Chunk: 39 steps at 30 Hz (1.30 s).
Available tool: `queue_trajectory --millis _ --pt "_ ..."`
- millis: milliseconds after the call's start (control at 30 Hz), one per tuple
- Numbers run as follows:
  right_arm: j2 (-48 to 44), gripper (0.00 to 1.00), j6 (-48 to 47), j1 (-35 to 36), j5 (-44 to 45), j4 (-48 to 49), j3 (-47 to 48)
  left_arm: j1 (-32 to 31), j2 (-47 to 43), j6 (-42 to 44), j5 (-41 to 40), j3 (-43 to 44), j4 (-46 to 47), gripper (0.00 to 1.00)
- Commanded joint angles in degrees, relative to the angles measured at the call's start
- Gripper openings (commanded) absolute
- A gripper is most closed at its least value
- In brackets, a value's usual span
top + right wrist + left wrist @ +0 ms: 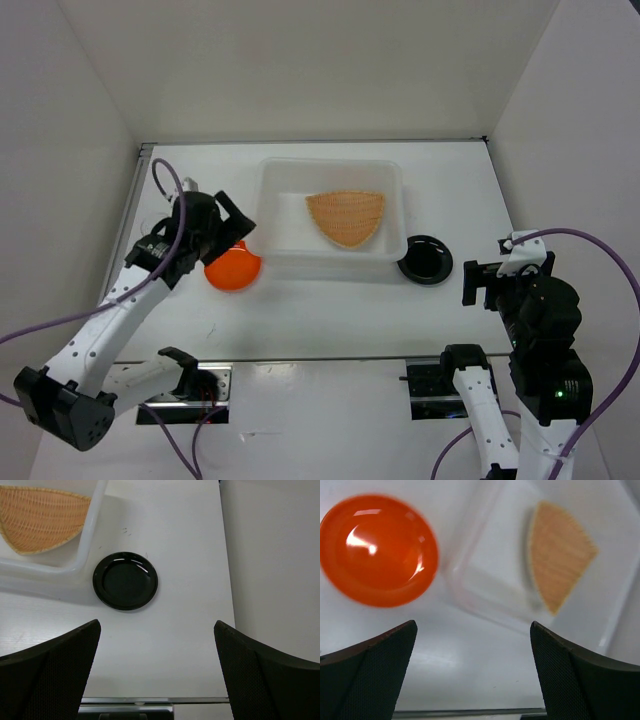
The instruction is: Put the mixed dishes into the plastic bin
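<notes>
The white translucent plastic bin (pixel 275 180) stands at the table's middle back, with the tan woven plate (pixel 345 217) inside it. The plate also shows in the left wrist view (pixel 559 572) and the right wrist view (pixel 40 515). The small orange dish (pixel 234 269) lies on the table beside the bin's left front corner, and fills the upper left of the left wrist view (pixel 377 550). The small black dish (pixel 425 260) lies by the bin's right front corner, and shows in the right wrist view (pixel 125 581). My left gripper (pixel 232 228) is open above the orange dish. My right gripper (pixel 484 283) is open, right of the black dish. The clear cup is partly hidden behind my left gripper.
White walls enclose the table on the left, back and right. The right wall (pixel 275 555) stands close to the black dish. The arm bases and cables sit at the near edge (pixel 320 385).
</notes>
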Motion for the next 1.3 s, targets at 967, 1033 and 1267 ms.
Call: queue_trajectory --millis 967,1033,1267 --pt "1.3 0.98 0.7 -0.1 -0.3 2.6 -0.2 13.8 -1.9 -28.1 4.4 -38.2 18.5 1.0" --pt "1.3 0.98 0.7 -0.1 -0.3 2.6 -0.2 14.4 -1.9 -29.7 5.5 -41.0 22.0 0.97" --pt "1.3 0.98 0.7 -0.1 -0.3 2.6 -0.2 14.9 -11.7 -33.9 5.5 -47.6 25.5 0.84"
